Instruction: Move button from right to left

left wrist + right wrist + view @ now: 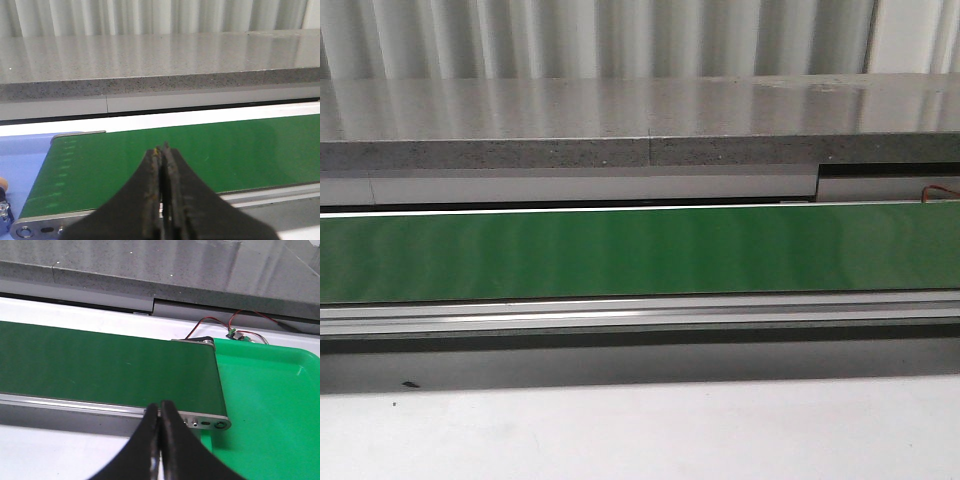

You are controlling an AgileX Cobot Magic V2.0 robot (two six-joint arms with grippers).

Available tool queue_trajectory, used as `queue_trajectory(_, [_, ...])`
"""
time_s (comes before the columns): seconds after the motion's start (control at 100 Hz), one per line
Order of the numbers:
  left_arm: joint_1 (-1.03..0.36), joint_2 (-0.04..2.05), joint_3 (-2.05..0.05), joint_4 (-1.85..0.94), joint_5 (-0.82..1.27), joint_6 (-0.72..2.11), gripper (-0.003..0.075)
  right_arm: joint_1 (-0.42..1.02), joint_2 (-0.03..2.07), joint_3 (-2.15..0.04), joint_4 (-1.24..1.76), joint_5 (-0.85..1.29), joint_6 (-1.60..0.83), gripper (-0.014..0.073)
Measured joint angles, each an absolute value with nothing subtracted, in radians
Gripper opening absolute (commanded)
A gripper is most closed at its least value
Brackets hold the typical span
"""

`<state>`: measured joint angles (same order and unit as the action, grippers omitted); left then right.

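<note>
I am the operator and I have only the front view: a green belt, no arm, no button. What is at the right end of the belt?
Observer: In the right wrist view the green belt ends beside a green tray.
Operator: Is the button in this tray?
Observer: No button shows in the part of the tray that is in view.
Operator: And where are the grippers?
Observer: The left gripper and the right gripper are both shut with nothing between the fingers, each near one end of the belt.
</note>
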<state>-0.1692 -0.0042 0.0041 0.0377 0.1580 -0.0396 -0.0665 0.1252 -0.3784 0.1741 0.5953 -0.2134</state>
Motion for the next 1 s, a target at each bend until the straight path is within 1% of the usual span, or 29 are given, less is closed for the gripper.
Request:
queue_trajectory(0.66, [-0.169, -0.004, 0.004, 0.038, 0.157, -0.04, -0.002, -0.067, 0.125, -0.378, 0.173, 0.595, -0.213, -0.0068])
queue_trajectory(0.91, [-0.169, -0.004, 0.004, 0.038, 0.157, -0.04, -0.002, -0.067, 0.125, -0.378, 0.109, 0.589, -0.213, -0.0068])
queue_trajectory(1.0, [-0.169, -0.004, 0.004, 0.038, 0.157, -0.04, -0.002, -0.067, 0.125, -0.36, 0.078, 0.551, -0.209, -0.0068])
